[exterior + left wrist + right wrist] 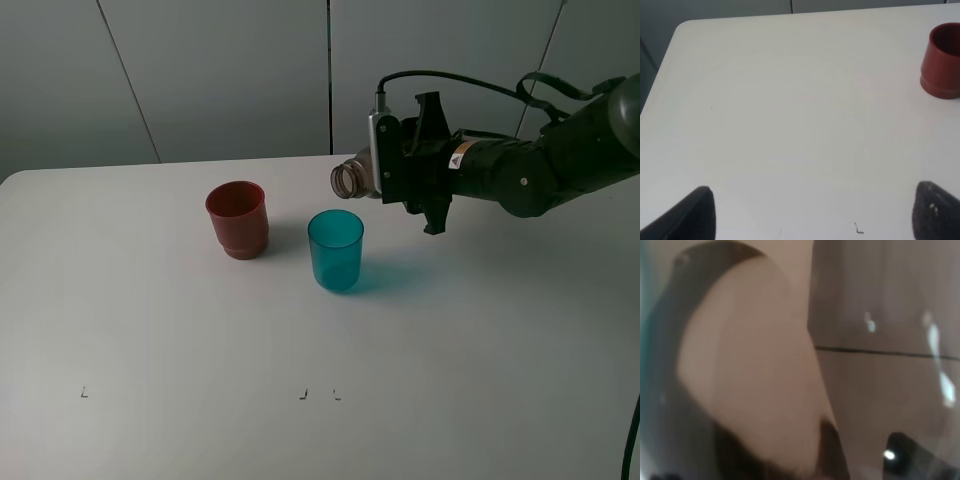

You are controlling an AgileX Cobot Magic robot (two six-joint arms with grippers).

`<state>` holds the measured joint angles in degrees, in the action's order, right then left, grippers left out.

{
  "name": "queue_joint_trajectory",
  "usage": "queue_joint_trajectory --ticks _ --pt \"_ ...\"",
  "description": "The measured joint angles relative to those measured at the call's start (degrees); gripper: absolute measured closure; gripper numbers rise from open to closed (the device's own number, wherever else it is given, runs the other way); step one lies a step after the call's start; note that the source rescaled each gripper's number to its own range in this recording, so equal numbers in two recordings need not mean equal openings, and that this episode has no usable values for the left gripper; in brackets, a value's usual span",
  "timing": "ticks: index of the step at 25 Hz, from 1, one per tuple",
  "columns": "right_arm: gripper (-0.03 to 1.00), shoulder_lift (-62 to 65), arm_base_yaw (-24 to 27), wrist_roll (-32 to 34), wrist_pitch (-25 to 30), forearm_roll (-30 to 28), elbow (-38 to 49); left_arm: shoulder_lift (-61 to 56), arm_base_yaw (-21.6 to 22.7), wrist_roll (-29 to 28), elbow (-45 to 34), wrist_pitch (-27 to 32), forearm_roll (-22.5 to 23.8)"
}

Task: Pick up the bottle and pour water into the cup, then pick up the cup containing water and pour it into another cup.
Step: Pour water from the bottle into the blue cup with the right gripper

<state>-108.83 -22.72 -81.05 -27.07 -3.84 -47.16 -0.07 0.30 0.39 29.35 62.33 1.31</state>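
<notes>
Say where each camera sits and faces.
Exterior high: overhead, looking down on white table, opaque dark-red plastic cup, teal translucent plastic tumbler; right gripper holds smoky grey-brown plastic bottle.
Left wrist: above table, facing the red cup; open left gripper shows.
Right wrist: against the bottle, blurred.
Shared: red cup, in exterior and left wrist.

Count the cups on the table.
2. The red cup stands left of centre. The teal cup stands apart to its right, slightly nearer the camera, near the tilted bottle mouth. No hidden cup is apparent.
</notes>
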Motion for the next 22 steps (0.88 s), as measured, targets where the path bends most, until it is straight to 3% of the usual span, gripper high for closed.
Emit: queue_joint_trajectory --ticks 22 --pt "0.97 0.0 0.0 -5.0 -1.2 0.0 0.0 0.0 0.0 -0.4 0.0 0.0 0.0"
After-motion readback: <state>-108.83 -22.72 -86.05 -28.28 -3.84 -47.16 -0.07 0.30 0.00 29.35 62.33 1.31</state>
